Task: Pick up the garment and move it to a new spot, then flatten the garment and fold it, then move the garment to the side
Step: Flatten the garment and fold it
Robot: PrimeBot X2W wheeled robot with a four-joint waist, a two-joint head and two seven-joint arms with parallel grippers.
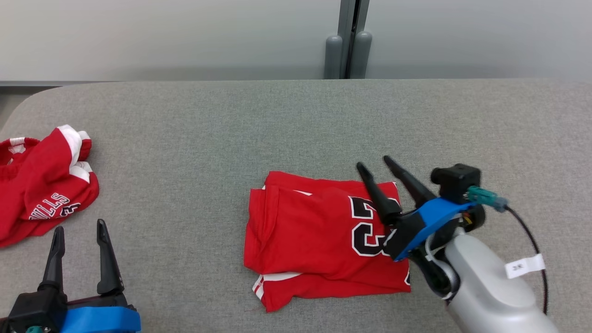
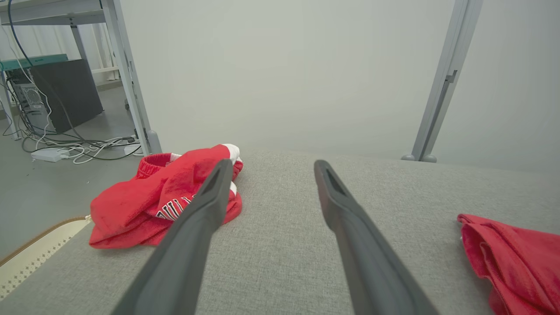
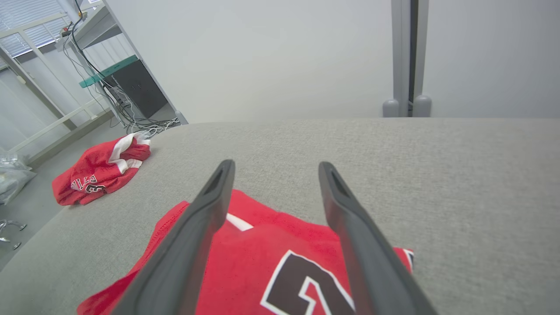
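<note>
A folded red jersey (image 1: 319, 236) with a black and white number lies near the middle of a grey table (image 1: 296, 120). It is a rough rectangle, its longer side running left to right. The right gripper (image 1: 373, 162) hangs over the jersey's right end, fingers spread apart with nothing between them and pointing away from the robot. They do not touch the cloth. The left gripper (image 1: 79, 225) is also open and empty. It sits well apart at the lower left, close to a second, crumpled red garment (image 1: 41, 185) at the table's left edge. The right arm is the nearer one for moving the jersey aside. The head view gives most of the jersey's outline, with a white-trimmed layer poking out at its near left corner. The right wrist view shows the cloth's far edge lying under the fingers.
</note>
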